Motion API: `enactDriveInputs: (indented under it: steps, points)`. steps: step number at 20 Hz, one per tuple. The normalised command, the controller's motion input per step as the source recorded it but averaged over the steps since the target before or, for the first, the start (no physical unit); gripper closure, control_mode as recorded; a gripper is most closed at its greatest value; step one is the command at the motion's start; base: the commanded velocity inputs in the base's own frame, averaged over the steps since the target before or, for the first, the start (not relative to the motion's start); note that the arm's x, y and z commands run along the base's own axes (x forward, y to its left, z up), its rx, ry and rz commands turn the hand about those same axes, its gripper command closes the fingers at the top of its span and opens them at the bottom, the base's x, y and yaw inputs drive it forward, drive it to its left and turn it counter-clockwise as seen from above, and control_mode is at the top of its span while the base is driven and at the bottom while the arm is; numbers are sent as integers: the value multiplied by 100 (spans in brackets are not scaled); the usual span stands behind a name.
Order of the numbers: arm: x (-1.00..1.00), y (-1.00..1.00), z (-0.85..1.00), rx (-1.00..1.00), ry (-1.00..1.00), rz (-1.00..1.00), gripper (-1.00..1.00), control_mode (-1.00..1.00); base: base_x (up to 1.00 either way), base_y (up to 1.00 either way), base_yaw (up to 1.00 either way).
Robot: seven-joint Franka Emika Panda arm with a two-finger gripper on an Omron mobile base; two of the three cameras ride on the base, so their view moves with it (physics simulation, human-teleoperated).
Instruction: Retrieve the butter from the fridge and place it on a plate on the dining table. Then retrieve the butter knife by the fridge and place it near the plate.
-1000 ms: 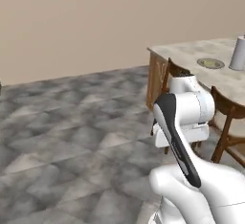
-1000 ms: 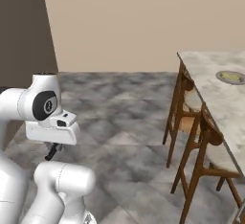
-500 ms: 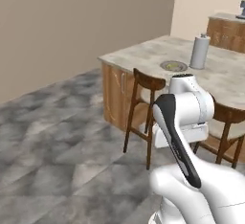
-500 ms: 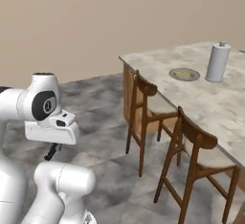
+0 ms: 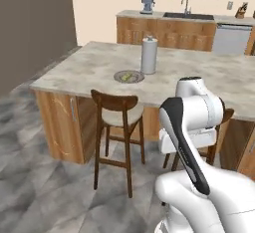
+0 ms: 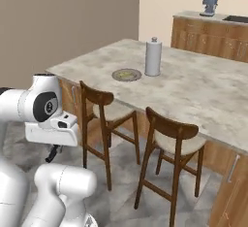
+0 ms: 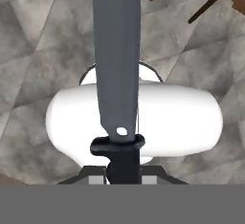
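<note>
In the hand view my gripper [image 7: 123,176] is shut on the black handle of the butter knife [image 7: 117,65], whose long grey blade points away over the floor. The hand hangs low beside my body, and the gripper [image 6: 52,153] shows as a dark tip under it. On the dining table [image 5: 84,65] [image 6: 203,95] lies the round plate [image 5: 118,76] [image 6: 117,74] with the small yellow butter [image 5: 128,76] [image 6: 127,75] on it. The fridge is out of view.
A paper-towel roll [image 5: 149,55] [image 6: 153,57] stands just right of the plate. Wooden chairs [image 5: 115,122] [image 6: 104,112] [image 6: 172,146] line the table's near side. A wall counter with a sink [image 5: 189,15] and a grey dishwasher [image 5: 231,38] runs along the back. Grey stone floor [image 5: 40,187] lies before the table.
The whole picture has shifted as the base moved: the dining table with the plate now sits nearer and more central. The grip on the knife is unchanged.
</note>
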Motion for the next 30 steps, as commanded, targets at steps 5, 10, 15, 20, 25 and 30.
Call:
enactDriveInputs:
  steps: [5,10,15,20,25,30]
  points:
    - [0,0,0,0,0,0,100,100,79,49,-80]
    - [0,0,0,0,0,0,100,100,99,11,-37]
    - [0,0,0,0,0,0,100,100,60,61,-13]
    - [0,0,0,0,0,0,100,100,59,62,-14]
    - [0,0,0,0,0,0,100,100,69,-27,0]
    - [0,0,0,0,0,0,100,100,23,-43,0]
